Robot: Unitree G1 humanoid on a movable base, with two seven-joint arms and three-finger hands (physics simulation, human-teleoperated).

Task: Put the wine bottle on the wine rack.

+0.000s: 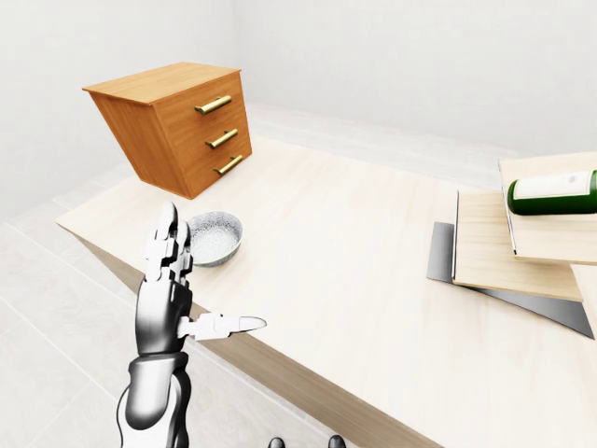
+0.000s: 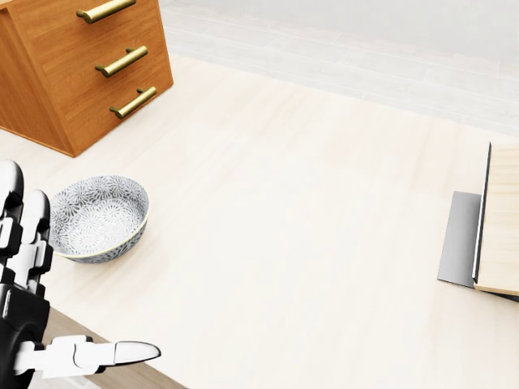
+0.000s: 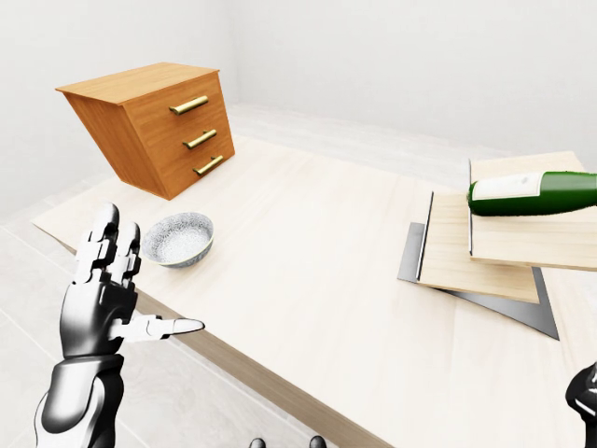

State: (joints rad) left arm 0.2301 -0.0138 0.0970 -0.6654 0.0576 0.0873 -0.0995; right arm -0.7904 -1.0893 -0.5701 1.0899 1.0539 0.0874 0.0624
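Observation:
A green wine bottle (image 3: 534, 191) with a white label lies on its side on the top board of the wine rack (image 3: 480, 252), a stack of pale wooden boards on a grey metal base at the table's right side. My left hand (image 1: 201, 289) is raised at the table's near-left edge, far from the bottle. It is open, fingers upright and thumb pointing right, holding nothing. Only a dark sliver of my right hand (image 3: 584, 399) shows at the bottom right corner of the right-eye view, below the rack.
A patterned grey bowl (image 2: 98, 217) sits on the light wooden table (image 2: 300, 203) just beyond my left hand. A tilted wooden chest of drawers (image 1: 177, 126) with brass handles stands at the table's top left. Pale tiled floor surrounds the table.

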